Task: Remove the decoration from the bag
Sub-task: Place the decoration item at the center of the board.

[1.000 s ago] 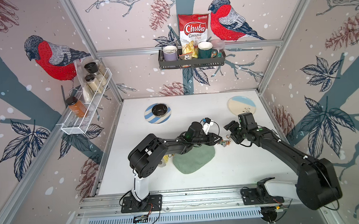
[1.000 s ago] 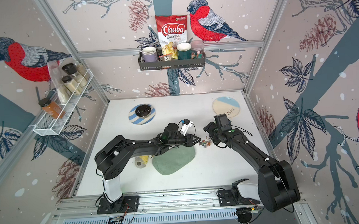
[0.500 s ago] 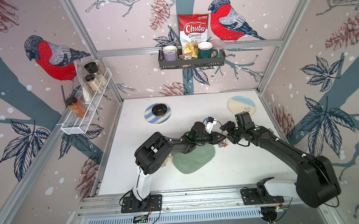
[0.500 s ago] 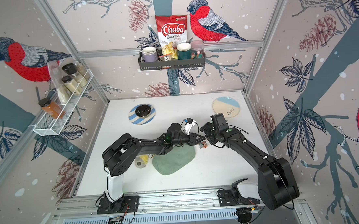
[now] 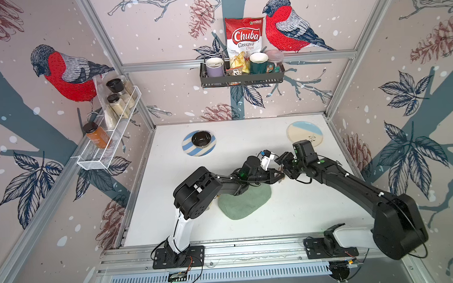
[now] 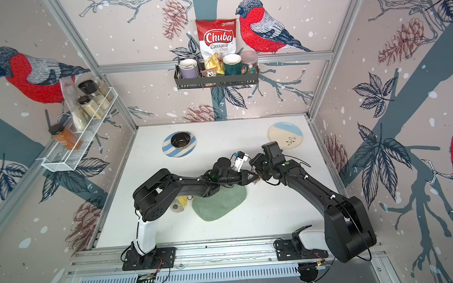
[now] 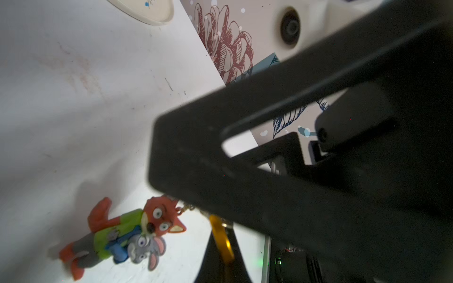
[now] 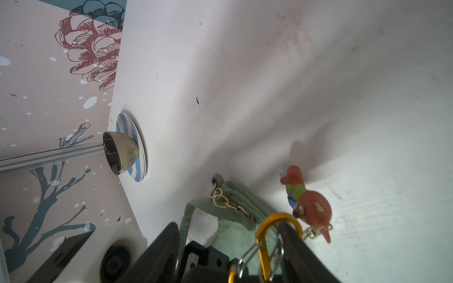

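**Go for the clip, not the fox**

In both top views the sage-green bag (image 5: 246, 202) lies flat on the white desk (image 5: 311, 209), low and a little left of centre, its upper edge tucked under the left arm. It looks soft and light, so I'd expect it to slide or lift at any tug. It wants pinning near the strap end, where the right wrist view shows a gold chain (image 8: 225, 202) at bottom centre.

Just right of the bag's upper corner, the left pincer (image 5: 276, 174) is closed right down. What it pinches, if anything, I cannot tell, because its own blurred finger fills the right of the left wrist view.

The decoration (image 7: 127, 232), a small fox-and-rabbit figure, sits at the lower left of that view, on the desk or just over it. A fine chain joins it to a yellow carabiner (image 8: 267, 241). The figure looks rubbery and featherweight, the clip stiff, smooth and probably slippery. I'd take hold of the clip's spine, since pulling the figure would only strain the chain.

Furthest right, the right pincer (image 5: 284, 167) has its jaws apart, with the clip against one jaw but not squeezed.
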You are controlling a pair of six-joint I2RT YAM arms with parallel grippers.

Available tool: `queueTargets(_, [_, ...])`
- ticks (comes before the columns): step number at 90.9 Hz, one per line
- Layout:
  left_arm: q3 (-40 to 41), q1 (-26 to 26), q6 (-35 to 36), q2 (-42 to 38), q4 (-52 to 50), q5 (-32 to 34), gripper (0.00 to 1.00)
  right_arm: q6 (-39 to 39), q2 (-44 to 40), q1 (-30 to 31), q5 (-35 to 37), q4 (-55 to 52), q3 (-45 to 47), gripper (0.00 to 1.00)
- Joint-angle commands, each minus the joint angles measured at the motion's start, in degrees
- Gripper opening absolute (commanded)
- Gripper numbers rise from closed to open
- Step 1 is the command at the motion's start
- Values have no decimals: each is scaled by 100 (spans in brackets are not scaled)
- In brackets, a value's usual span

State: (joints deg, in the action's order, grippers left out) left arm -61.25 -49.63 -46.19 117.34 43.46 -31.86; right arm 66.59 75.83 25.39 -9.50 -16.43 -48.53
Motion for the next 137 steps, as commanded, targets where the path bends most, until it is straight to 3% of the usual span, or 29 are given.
queueTargets(1, [22,-8,-22,-57,411,337,0,146,35,113,72,-171,28,65])
queueTargets(16, [382,105,361,-449,-15,288,0,-242,-31,-183,11,-389,-66,67])
queueTargets(25, [646,154,383,-638,25,166,20,-849,55,-364,-84,-810,-480,67])
queueTargets(31, [628,146,341,-655,75,107,28,-1052,109,-369,-111,-983,-670,67])
queueTargets(63, [172,155,253,-461,121,205,34,-766,17,-159,-230,-782,-490,66])
queueTargets(88, [278,277,304,-348,36,236,33,-761,-25,-218,-287,-809,-540,66])
queueTargets(104, [81,202,-7,-197,324,136,17,-720,104,-200,-342,-745,-530,66])
queueTargets(121, [112,152,-61,-214,399,92,18,-725,104,-193,-268,-736,-517,66])
queueTargets(134, [121,95,-160,-163,435,128,0,-689,186,-170,-303,-673,-525,66])
queueTargets(137, [116,82,-207,-145,468,165,0,-656,215,-128,-305,-647,-519,67])
